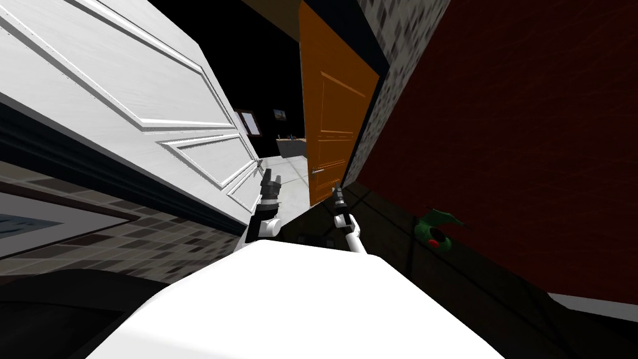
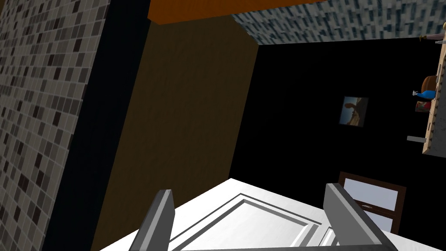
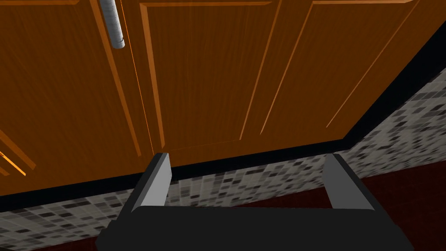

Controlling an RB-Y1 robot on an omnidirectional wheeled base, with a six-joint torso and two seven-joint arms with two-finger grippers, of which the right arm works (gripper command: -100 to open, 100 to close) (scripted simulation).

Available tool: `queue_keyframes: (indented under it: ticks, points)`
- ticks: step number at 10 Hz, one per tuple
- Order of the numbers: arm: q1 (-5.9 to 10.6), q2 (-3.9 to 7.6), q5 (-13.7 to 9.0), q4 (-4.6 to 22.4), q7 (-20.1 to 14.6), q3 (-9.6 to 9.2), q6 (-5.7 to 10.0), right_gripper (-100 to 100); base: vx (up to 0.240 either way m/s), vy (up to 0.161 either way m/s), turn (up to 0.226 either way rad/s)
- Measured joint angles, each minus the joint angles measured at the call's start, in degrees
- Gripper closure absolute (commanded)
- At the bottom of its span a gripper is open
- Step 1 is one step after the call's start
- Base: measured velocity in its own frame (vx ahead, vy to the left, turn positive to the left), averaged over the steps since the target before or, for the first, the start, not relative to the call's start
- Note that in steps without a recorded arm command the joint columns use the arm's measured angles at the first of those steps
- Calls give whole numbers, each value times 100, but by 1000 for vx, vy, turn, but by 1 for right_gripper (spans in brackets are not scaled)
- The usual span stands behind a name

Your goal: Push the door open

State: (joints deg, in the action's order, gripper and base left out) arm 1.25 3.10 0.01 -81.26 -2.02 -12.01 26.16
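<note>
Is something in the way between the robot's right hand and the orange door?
Nothing visible is. The open right gripper faces the orange door directly, and the green object lies well off to the gripper's right.

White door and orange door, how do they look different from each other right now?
The white door is plain white; the orange door shows orange wood grain. The white door stands at the robot's left, by the left gripper; the orange door is ahead, facing the right gripper. The white door looks nearer and larger in the head view than the orange door. Both have framed rectangular panels.
</note>
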Motion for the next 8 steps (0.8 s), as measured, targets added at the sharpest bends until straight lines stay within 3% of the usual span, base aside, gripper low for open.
queue_keyframes:
  ticks: [3, 8]
  points:
    - [221, -5, 1, 413, -75, -76, 39, -100, 33, -46, 44]
    - [765, -44, 3, 1226, -235, -248, 108, -100, 59, -65, 57]
